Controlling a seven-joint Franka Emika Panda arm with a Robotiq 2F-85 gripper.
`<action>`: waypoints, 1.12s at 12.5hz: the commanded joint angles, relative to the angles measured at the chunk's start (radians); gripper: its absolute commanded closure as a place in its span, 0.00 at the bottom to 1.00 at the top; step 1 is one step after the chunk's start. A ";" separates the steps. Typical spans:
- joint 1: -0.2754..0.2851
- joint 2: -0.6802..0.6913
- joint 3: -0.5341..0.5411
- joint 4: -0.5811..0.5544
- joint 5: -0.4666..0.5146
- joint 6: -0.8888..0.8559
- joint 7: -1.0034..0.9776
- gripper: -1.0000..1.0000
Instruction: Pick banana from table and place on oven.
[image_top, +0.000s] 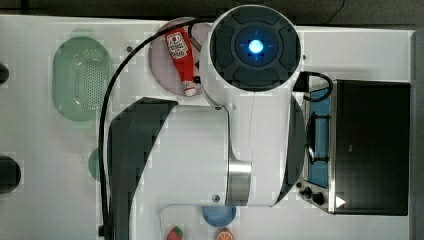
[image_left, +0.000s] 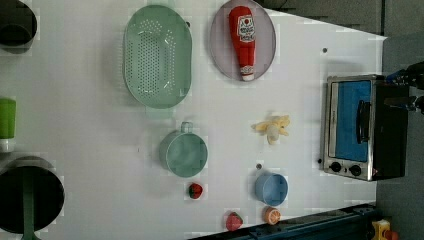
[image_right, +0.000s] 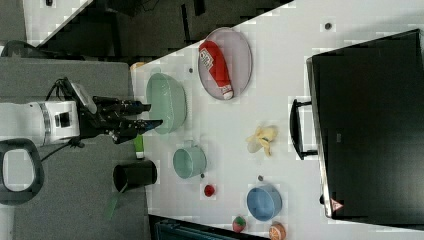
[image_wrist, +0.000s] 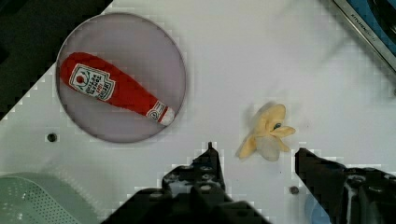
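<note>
The banana (image_left: 272, 128), a small pale toy with splayed peel lobes, lies loose on the white table (image_left: 75, 125), untouched. In the left view it sits just to the left of the oven (image_left: 362, 127), facing the blue glass door and its handle, so the carry to the black oven top should be short. Above it in the left view is a grey plate (image_left: 220, 55) holding a ketchup bottle (image_left: 243, 40); below it is a small blue bowl (image_left: 271, 188), with red and orange toy fruits near the table edge. A mint cup (image_left: 183, 152) and a green colander (image_left: 157, 55) lie further to the left view's left, well clear of my path. My gripper (image_wrist: 256, 161) hangs high above the table with its fingers spread and empty, which suits a start from above: in the wrist view the banana lies between the two dark fingertips. I judge the lobes soft and uneven, perhaps awkward to pinch; their exact shape is hard to make out.
</note>
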 joint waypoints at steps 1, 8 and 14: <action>-0.002 -0.545 -0.029 -0.314 -0.022 -0.216 0.079 0.21; -0.002 -0.498 -0.029 -0.360 -0.023 -0.144 0.079 0.00; -0.002 -0.279 -0.029 -0.523 -0.024 0.229 0.079 0.00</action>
